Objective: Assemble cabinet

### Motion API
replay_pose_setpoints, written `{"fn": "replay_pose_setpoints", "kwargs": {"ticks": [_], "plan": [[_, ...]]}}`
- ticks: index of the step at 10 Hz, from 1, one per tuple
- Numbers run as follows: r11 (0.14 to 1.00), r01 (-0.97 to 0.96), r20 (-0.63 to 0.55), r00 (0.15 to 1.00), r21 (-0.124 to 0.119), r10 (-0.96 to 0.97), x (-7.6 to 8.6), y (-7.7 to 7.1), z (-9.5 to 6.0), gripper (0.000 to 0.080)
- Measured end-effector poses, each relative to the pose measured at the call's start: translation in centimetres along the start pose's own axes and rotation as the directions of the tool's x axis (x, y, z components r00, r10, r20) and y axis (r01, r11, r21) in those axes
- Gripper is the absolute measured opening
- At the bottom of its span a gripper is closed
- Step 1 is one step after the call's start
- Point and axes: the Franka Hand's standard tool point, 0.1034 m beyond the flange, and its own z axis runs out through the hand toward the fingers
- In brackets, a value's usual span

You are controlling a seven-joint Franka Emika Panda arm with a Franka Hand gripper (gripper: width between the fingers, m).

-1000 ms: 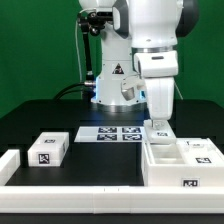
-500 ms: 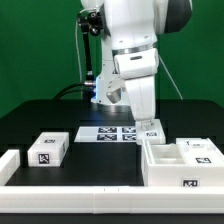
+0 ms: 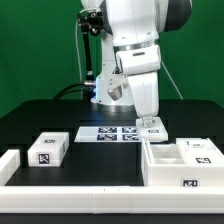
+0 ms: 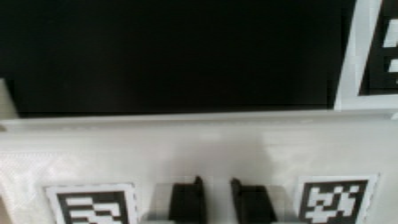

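Note:
The cabinet (image 3: 184,163) is a large white boxy body with open compartments and square tags, at the exterior view's right front. My gripper (image 3: 150,124) is at its far left corner, pointing down. In the wrist view the two black fingers (image 4: 180,201) stand close together with a thin white strip between them. My gripper (image 4: 215,202) looks shut on a separate white piece (image 4: 178,150), with a tag on each side. A small white tagged block (image 3: 48,148) lies on the exterior view's left, away from the gripper.
The marker board (image 3: 108,133) lies flat on the black table behind the cabinet, and its edge shows in the wrist view (image 4: 381,50). A long low white bar (image 3: 70,176) runs along the front edge, with a raised end (image 3: 9,163) at the left.
The arm has swung toward the exterior view's left and the gripper now sits a little further left over the cabinet's far corner. The cabinet and the block have not visibly moved.

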Motion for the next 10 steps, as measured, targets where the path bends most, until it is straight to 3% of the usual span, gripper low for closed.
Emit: {"fn": "replay_pose_setpoints", "kwargs": {"ticks": [5, 10], "plan": [[1.0, -0.008, -0.003, 1.0, 0.005, 0.008, 0.1, 0.0, 0.2, 0.0062], [1.0, -0.026, -0.02, 0.999, -0.003, 0.026, 0.3, 1.5, 0.5, 0.0062]]}}
